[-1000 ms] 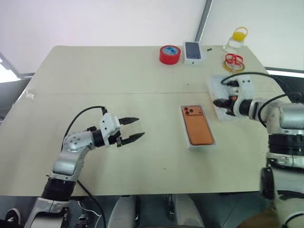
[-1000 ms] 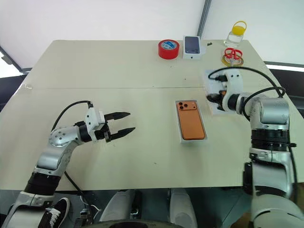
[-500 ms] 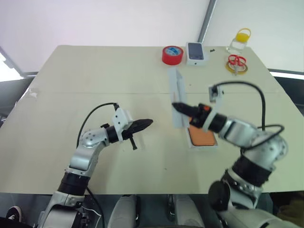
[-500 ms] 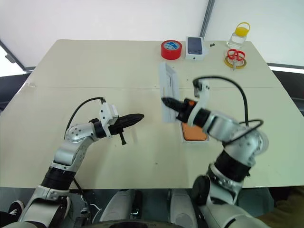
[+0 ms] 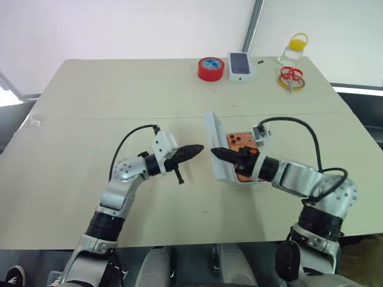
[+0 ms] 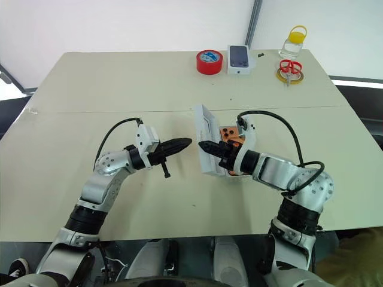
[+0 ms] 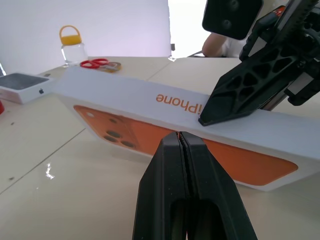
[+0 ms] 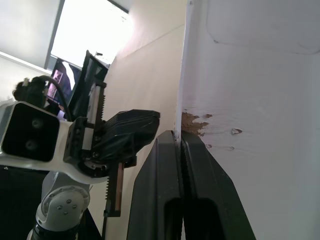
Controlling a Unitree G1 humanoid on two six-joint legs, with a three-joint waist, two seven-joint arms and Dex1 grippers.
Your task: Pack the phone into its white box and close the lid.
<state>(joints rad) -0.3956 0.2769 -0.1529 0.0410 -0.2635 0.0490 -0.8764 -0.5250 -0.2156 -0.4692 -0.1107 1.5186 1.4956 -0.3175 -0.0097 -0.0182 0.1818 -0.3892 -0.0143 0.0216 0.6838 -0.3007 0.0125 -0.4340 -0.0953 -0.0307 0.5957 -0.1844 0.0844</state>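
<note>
Left eye view: my right gripper [image 5: 216, 153] pinches the lid [image 5: 216, 147], standing it on edge over the phone [image 5: 241, 143] in the white box [image 5: 230, 180]; my left gripper [image 5: 199, 147], closed and empty, points at it.

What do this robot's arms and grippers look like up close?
Both arms are silver-grey metal tubes with rounded joints. Each ends in a white block with a black loose cable looping back. The left gripper and right gripper have two black tapered fingers; the right wrist has an orange band.

"iPhone" printed on side wall of lid [image 7: 175, 107].
</note>
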